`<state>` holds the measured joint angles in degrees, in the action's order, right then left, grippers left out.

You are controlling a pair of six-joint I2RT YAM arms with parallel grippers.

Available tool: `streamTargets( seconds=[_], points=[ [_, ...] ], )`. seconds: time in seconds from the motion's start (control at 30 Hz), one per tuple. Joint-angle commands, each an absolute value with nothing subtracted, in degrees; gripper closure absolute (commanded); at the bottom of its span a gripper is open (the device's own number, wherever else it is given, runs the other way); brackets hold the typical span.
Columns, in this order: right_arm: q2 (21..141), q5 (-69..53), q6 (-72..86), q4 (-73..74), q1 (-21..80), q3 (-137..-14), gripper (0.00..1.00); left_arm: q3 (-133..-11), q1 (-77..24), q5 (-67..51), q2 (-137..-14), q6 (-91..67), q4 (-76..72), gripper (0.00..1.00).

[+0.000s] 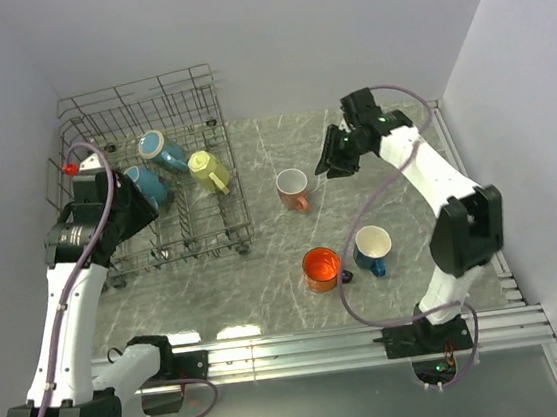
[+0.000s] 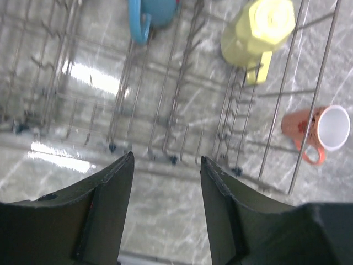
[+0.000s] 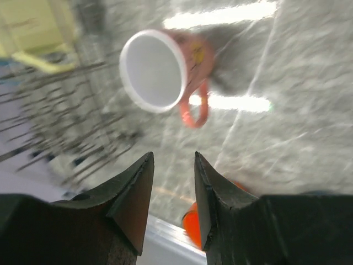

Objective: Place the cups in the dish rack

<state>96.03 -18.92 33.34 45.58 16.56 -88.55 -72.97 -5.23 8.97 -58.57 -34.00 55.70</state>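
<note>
Overhead, bare table (image 1: 269, 260) was seen betw. the dish rack (image 1: 218, 105) and the salmon mug (image 1: 293, 189), near its right wall. R gripper (image 3: 172, 160) was held tilted over that mug, jaws parted, nothing gripped. L gripper (image 2: 165, 160) was poised over rack tines, jaws apart, empty. Yellow mug (image 1: 208, 170) and two blue mugs (image 1: 161, 149) were lodged in the rack; orange mug (image 1: 321, 267) and dark-blue mug (image 1: 373, 247) sat nearer the front.

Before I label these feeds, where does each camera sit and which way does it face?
Top external: above, behind the robot, looking down; left arm, right arm show.
Left wrist: on the left arm, looking down into the dish rack; left end effector shows, open.
Right wrist: on the right arm, facing the salmon mug; right end effector shows, open.
Shared: all three see that mug.
</note>
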Motion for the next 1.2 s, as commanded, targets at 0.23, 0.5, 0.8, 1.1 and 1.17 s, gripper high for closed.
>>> streamTargets(
  seconds=[0.23,0.5,0.8,1.1,1.17],
  points=[
    [107.84,-10.28,27.86,51.68,20.13,-98.61,0.58,-68.47,-5.98,8.09,-48.87,-37.71,60.91,0.43],
    [110.13,-13.35,27.33,48.61,20.92,-97.74,0.58,-66.09,-5.98,7.65,-47.63,-38.06,60.21,0.45],
    [112.23,-15.73,28.21,47.28,21.09,-102.3,0.58,-66.27,-5.98,7.56,-50.44,-35.34,58.98,0.45],
    [121.46,-7.83,27.77,51.5,23.2,-110.82,0.58,-68.38,-5.98,5.98,-53.44,-34.63,59.15,0.46],
    [124.26,-4.58,27.77,53.34,23.81,-113.19,0.58,-68.29,-5.98,6.15,-53.0,-34.45,59.76,0.46]
  ],
)
